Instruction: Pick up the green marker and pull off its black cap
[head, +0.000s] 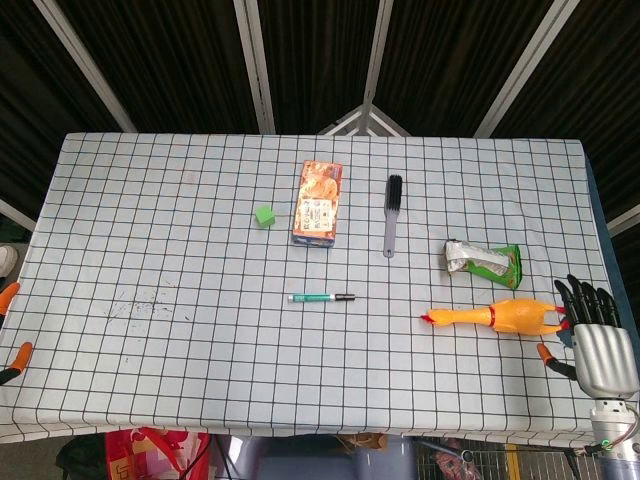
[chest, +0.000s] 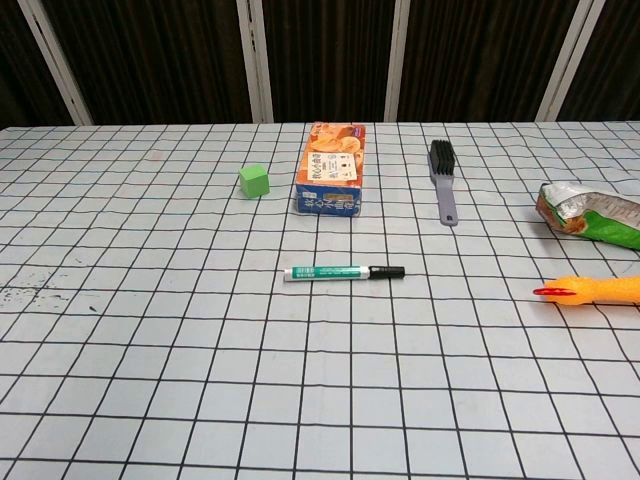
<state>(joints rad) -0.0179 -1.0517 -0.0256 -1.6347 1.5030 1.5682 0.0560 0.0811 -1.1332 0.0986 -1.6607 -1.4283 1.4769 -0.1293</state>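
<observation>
The green marker (head: 322, 297) (chest: 343, 272) lies flat near the middle of the checked table, its black cap (head: 345, 297) (chest: 388, 271) pointing right. My right hand (head: 600, 335) hovers at the table's right front corner, far right of the marker. Its fingers are spread and hold nothing. Of my left hand (head: 8, 330) only orange fingertips show at the far left edge of the head view, spread apart with nothing between them. Neither hand appears in the chest view.
A rubber chicken (head: 495, 317) lies just left of my right hand, with a green snack bag (head: 485, 262) behind it. Further back sit a black brush (head: 392, 214), an orange box (head: 318, 203) and a small green cube (head: 265, 215).
</observation>
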